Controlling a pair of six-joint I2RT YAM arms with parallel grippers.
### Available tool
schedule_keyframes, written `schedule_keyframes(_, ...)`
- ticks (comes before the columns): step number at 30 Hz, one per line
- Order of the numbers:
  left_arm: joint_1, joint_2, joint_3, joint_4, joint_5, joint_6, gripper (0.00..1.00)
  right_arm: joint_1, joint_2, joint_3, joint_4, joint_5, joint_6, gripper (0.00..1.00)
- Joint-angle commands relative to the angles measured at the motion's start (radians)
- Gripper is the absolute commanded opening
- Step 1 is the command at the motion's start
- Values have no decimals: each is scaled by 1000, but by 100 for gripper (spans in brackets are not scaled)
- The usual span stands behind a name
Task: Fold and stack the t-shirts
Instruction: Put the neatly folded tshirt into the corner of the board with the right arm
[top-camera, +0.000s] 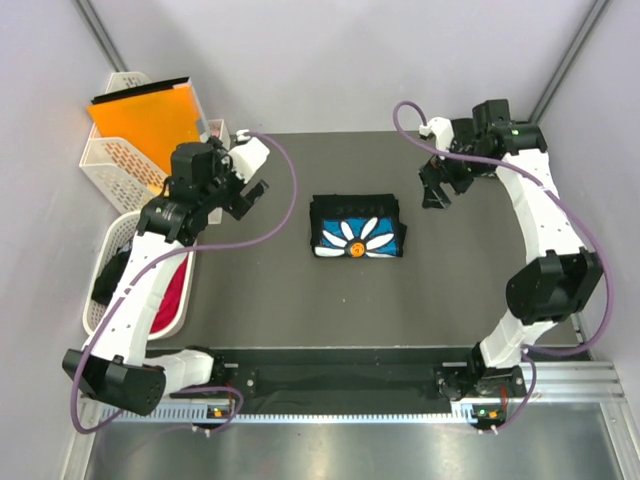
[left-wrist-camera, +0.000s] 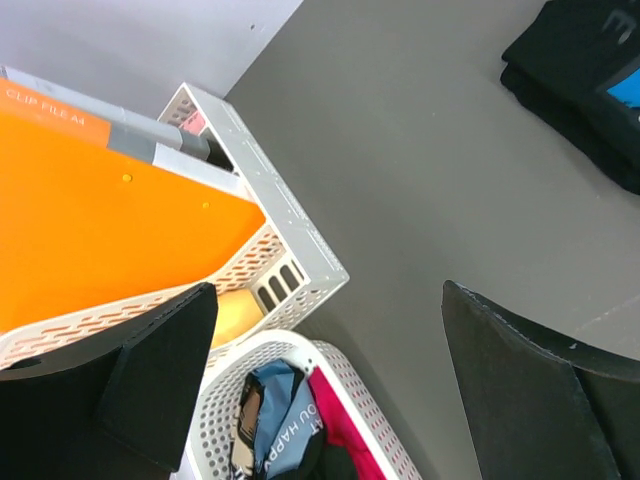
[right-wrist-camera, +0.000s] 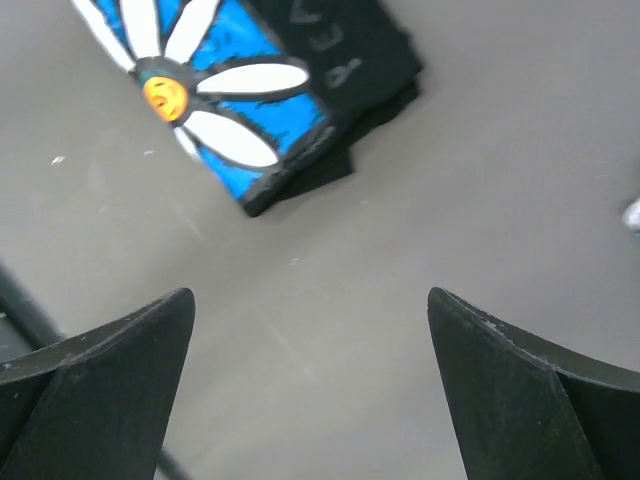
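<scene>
Folded black tee (top-camera: 357, 228) w/ a white-petal daisy on a blue patch sits flat on the dark mat (top-camera: 300, 300), about mid-frame in the top view. It's a neat rectangle w/ the print facing up. Nothing touches it.

Left claw (top-camera: 247, 195) hangs upper left of centre, between the baskets and the tee and well apart from the tee. In the left wrist view its fingers (left-wrist-camera: 160, 370) are spread wide w/ nothing between them; below are bare mat and a basket corner. The tee's black edge shows only in that frame's upper right corner.

Right claw (top-camera: 437, 190) is upper right of the tee, near it but not touching. In the right wrist view its fingers (right-wrist-camera: 110, 360) are also wide apart and empty, w/ the daisy end of the tee toward the top left of that frame.

Far left of the top view: a rectangular white lattice basket (top-camera: 105, 160) holds an orange clip file (top-camera: 145, 115) standing on edge. Just below it an oval white basket (top-camera: 97, 310) has loose clothes inside, incl. red cloth (top-camera: 175, 290) and some black. The left wrist view also shows a blue-grey piece (left-wrist-camera: 275, 415) w/ lettering in there.
</scene>
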Motion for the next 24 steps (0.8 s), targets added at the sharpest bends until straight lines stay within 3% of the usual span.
schedule_keyframes(1,5,-16,-3,22,-29,9,98,25,100,120,-171,-85,-16,100)
schedule_keyframes(3,5,-19,-3,25,-30,9,98,37,103,117,-186,-90,-24,100)
schedule_keyframes(5,5,-26,-5,29,-36,11,98,77,63,48,-80,-23,7,100)
schedule_keyframes(7,5,-34,-17,43,-50,20,98,165,-41,-71,27,139,19,100)
schedule_keyframes(10,6,-49,-34,49,-50,20,98,303,-223,-261,410,411,59,100)
schedule_keyframes(12,5,-59,-43,51,-45,23,98,342,-328,-359,532,525,146,100)
schedule_keyframes(14,6,-63,-52,57,-48,23,98,342,-368,-372,534,451,136,100)
schedule_keyframes(18,6,-69,-60,65,-50,24,98,427,-293,-279,350,309,-4,100)
schedule_keyframes(24,8,-83,-92,106,-105,21,98,517,-242,-381,446,470,-85,100)
